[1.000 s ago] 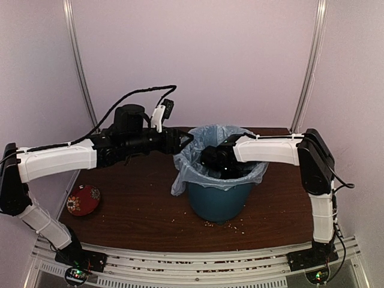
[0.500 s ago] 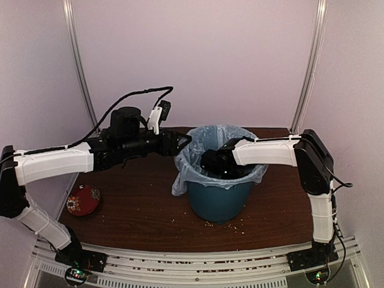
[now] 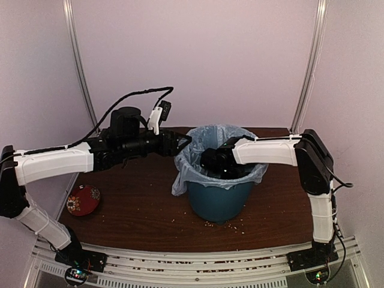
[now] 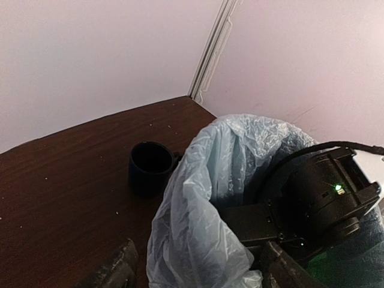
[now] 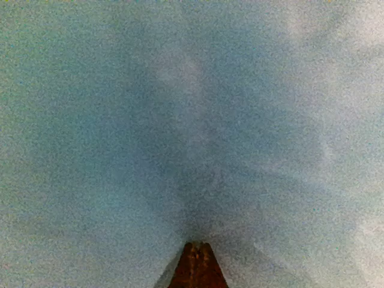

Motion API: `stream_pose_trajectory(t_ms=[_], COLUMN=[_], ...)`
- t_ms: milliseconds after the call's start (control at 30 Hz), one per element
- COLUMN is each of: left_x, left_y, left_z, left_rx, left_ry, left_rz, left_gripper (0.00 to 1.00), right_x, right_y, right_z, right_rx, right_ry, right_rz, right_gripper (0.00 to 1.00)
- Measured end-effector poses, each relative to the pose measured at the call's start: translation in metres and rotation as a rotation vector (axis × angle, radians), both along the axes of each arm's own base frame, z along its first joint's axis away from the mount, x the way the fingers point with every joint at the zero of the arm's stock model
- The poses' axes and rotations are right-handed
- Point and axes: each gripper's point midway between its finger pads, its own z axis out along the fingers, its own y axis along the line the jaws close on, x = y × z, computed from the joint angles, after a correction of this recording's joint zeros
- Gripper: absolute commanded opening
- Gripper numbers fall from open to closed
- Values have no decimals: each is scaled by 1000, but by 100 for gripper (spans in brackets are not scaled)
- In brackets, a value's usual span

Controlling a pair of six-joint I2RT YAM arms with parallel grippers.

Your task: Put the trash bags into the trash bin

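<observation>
left gripper (image 3: 185, 142) eased back leftward from bag (image 3: 182, 180) lining bin (image 3: 219, 202)

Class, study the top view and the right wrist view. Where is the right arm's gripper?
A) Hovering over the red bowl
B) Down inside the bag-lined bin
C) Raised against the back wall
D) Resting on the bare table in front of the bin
B: in the top view the right arm dips into the mouth of the teal trash bin, and the right gripper faces only the plastic of the pale blue trash bag, close up.
</observation>
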Motion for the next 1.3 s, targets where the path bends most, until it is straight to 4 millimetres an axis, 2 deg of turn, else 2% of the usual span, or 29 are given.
stream_pose_trajectory(t_ms=[167,633,1000,1300], left_x=[2,5,9,11], left_y=[-1,0,0,0], left_z=[0,0,1,1], left_rx=[0,5,15,26], left_ry=[-3,-12,-21,-25], left_rz=[5,19,30,41], left_gripper=[71,71,71,70], right_x=[8,20,35,43], right_y=[9,13,30,33], right_z=[17,57,121,154], right_rx=[44,112,259,345], right_ry=[-42,-131,-232,-271], right_rz=[-13,-29,-45,-72], right_gripper=[2,2,1,0])
